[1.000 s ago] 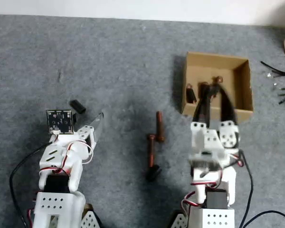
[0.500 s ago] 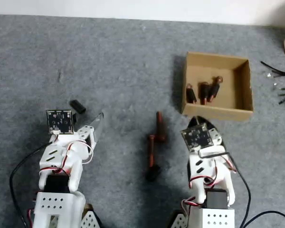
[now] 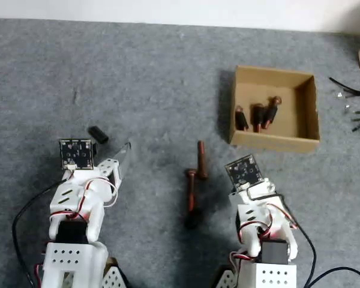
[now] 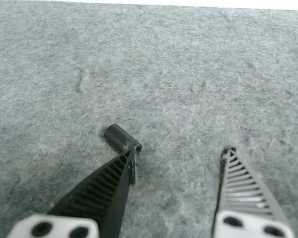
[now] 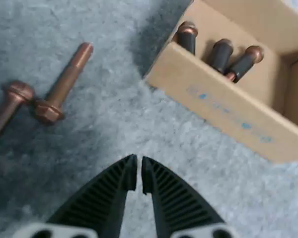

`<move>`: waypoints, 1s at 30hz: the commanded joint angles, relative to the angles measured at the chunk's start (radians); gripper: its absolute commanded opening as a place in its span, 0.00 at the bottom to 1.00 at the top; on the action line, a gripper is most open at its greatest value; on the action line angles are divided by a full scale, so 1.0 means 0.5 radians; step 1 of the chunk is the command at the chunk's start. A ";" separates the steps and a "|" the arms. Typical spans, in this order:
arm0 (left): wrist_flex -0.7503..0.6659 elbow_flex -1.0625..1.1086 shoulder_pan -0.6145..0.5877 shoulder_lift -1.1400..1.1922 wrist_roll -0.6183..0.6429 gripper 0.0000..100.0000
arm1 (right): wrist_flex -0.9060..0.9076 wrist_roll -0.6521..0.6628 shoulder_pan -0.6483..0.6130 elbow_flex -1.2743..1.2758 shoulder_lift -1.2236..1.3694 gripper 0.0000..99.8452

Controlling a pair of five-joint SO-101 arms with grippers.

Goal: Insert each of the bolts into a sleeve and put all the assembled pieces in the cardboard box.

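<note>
The cardboard box [image 3: 275, 141] stands at the far right and holds three bolts in black sleeves [image 3: 258, 116], also seen in the right wrist view [image 5: 221, 52]. Two bare copper bolts lie mid-table: one [image 3: 201, 159] [image 5: 64, 83] nearer the box, the other [image 3: 191, 189] [image 5: 10, 106] with a dark piece [image 3: 192, 219] at its near end. My right gripper [image 5: 139, 182] is shut on nothing, drawn back over the carpet in front of the box. My left gripper [image 4: 180, 154] is open; a loose black sleeve [image 4: 120, 139] [image 3: 98, 134] lies just off its dark fingertip [image 4: 130, 161].
Grey carpet covers the table. Loose cables and small tools [image 3: 355, 111] lie at the right edge beyond the box. A pale strip runs along the far edge. Open carpet stretches between the two arms and behind the bolts.
The right arm has pulled back from over the box toward its base, and its gripper, open a second ago, has shut with nothing in it. The left arm has kept still.
</note>
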 commanded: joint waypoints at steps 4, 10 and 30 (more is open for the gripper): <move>0.012 -0.112 0.026 0.008 -0.080 0.26 | 0.158 -0.144 -0.026 -0.336 0.066 0.01; 0.012 -0.112 0.026 0.008 -0.083 0.26 | 0.152 -0.150 -0.256 -0.760 0.904 0.01; 0.074 -0.127 0.014 -0.008 -0.089 0.06 | -0.094 -0.503 -0.858 -2.061 3.337 0.01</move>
